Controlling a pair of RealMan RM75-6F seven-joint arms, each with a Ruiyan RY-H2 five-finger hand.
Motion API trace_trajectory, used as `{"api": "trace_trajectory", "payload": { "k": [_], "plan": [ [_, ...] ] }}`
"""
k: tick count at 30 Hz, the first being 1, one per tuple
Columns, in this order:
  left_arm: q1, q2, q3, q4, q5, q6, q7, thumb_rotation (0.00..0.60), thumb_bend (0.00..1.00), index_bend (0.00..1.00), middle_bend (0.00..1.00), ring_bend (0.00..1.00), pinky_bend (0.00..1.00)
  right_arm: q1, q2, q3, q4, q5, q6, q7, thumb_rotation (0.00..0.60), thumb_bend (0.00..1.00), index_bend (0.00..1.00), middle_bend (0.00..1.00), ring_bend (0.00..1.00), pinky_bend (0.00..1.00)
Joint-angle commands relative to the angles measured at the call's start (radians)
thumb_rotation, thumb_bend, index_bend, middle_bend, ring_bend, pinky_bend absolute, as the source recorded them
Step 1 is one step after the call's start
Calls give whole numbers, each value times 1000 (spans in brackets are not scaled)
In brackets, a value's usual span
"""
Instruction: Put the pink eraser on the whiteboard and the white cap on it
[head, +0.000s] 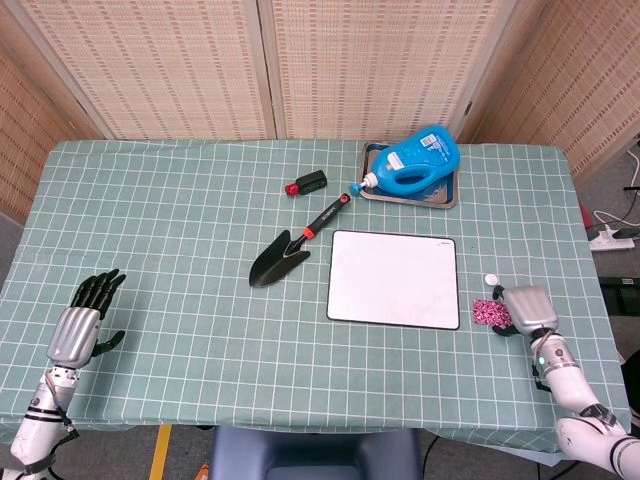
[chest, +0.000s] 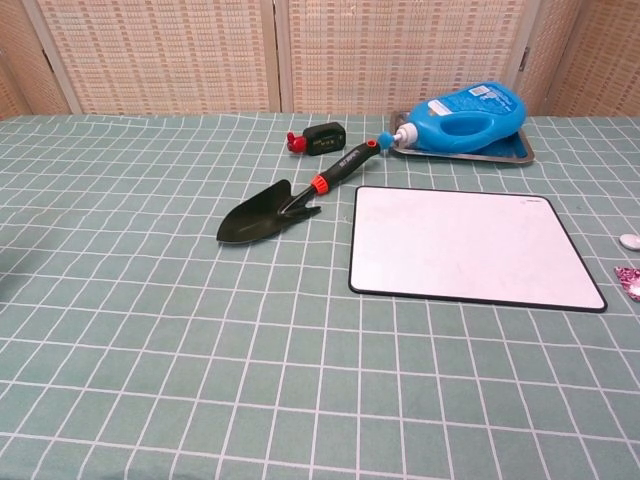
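Right hand (head: 527, 308) sits at the right edge of the bench (head: 180, 250), just beside the pink eraser (head: 488, 312). Its fingers point toward the eraser, seem to touch its right end; cannot tell if they grip it or are just curled, since they are hidden under the back of the hand. Eraser lies on the cloth just right of the whiteboard (head: 394, 279), off its lower right corner, not on it. White cap (head: 491, 280) lies on the cloth just behind the eraser, apart from the board and near the hand.

Left hand (head: 82, 322) hovers over the near left of the bench, well apart from everything, fingers spread and holding nothing.

Whiteboard lies flat, bare, mid-right of the bench. Black trowel (head: 285, 254) with a red-banded handle lies just left of the board, blade toward the near side. Small black item with a red end (head: 307, 184) lies behind the trowel. Blue detergent bottle (head: 420, 160) lies on its side on a metal tray (head: 441, 199) behind the board, spout pointing left.

Chest view shows no hands; eraser (chest: 630, 280) and cap (chest: 630, 240) sit at its right edge.
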Motion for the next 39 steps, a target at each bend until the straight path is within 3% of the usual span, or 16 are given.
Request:
{"api": "trace_trajectory", "payload": {
  "k": [1,19,24,31,39],
  "plan": [
    [0,0,0,0,0,0,-1,600,191,0,0,0,0,3,-4,0,3,4,-6,-3,508,197,365,960,971,1000],
    [-3,2,0,-1,-3,-12,-11,600,190,0,0,0,0,10,8,4,-14,6,-3,11,509,247,480,960,971,1000],
    [-3,2,1,-1,-2,-11,-12,600,190,0,0,0,0,15,34,14,-65,-17,27,26,507,250,479,960,971,1000],
    [-3,4,-1,-2,-3,-9,-21,600,191,0,0,0,0,65,99,63,-230,-19,58,-47,507,251,471,960,971,1000],
    [-1,9,-6,2,-8,-3,-33,600,190,0,0,0,0,207,62,146,-303,137,-41,-218,508,251,466,960,971,1000]
  ]
}}
